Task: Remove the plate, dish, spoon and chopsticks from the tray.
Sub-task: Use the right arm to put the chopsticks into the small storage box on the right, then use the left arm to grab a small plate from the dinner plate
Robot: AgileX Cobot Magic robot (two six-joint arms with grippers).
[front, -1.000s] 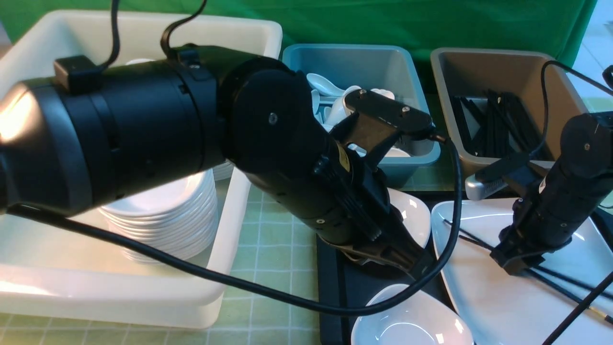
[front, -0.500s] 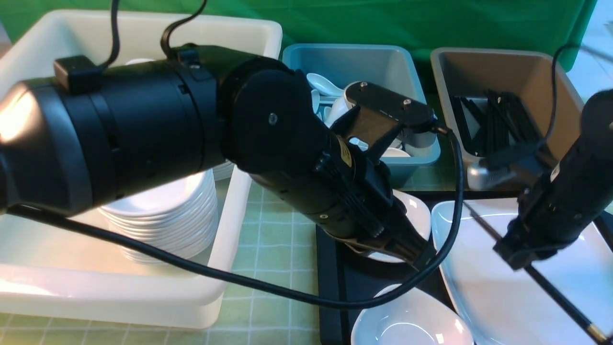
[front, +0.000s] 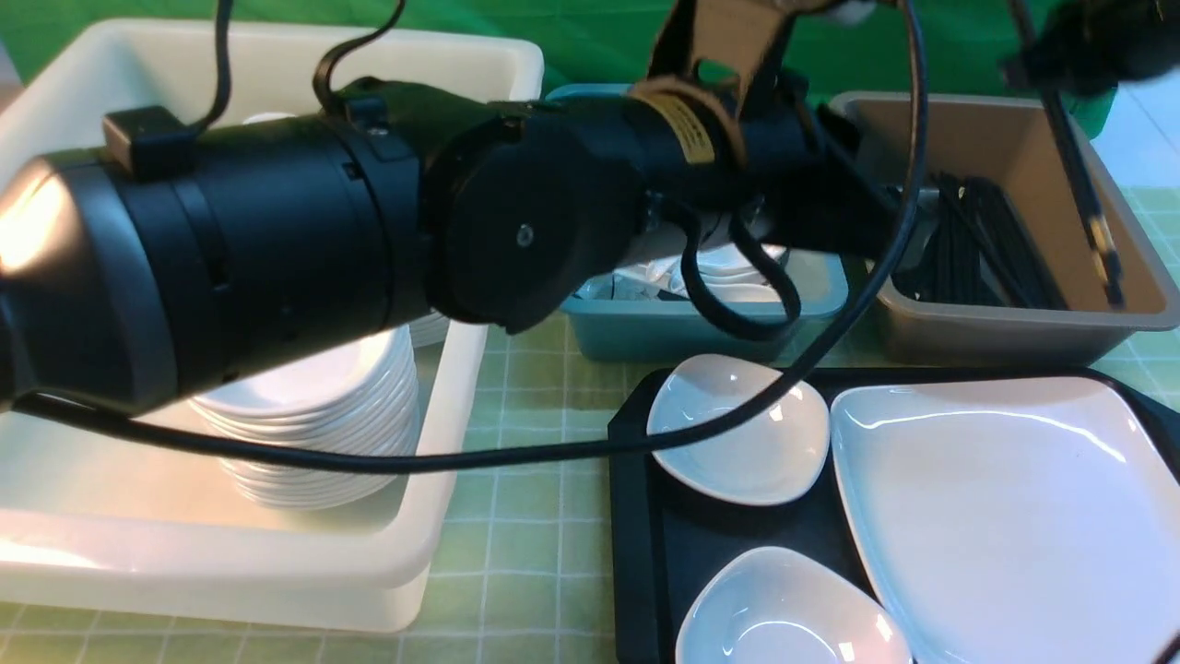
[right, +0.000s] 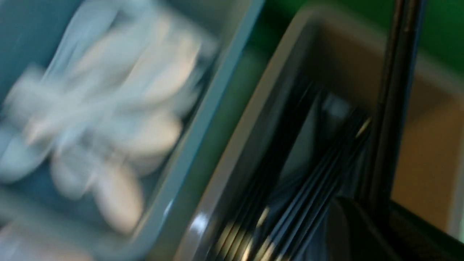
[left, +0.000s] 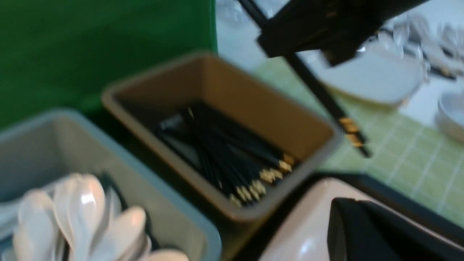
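My right gripper (front: 1042, 65) is shut on the black chopsticks (front: 1079, 175), which hang gold-banded end down over the brown bin (front: 1005, 337). They also show in the left wrist view (left: 319, 90) and the right wrist view (right: 395, 108). The large white plate (front: 1005, 516) lies bare on the black tray (front: 636, 516), beside two small white dishes (front: 737, 433) (front: 784, 618). My left gripper (front: 871, 235) is raised between the blue bin and the brown bin. One dark finger (left: 380, 232) shows, and the gripper is shut on nothing. No spoon shows on the tray.
The blue bin (front: 645, 332) holds several white spoons (left: 83, 214). The brown bin holds several black chopsticks (left: 224, 156). A large white tub (front: 433, 516) at the left holds a stack of white plates (front: 323, 433). A green backdrop stands behind.
My right gripper lifted the chopsticks off the plate and carried them up over the brown bin. My left arm swung up from the tray's dishes towards the bins.
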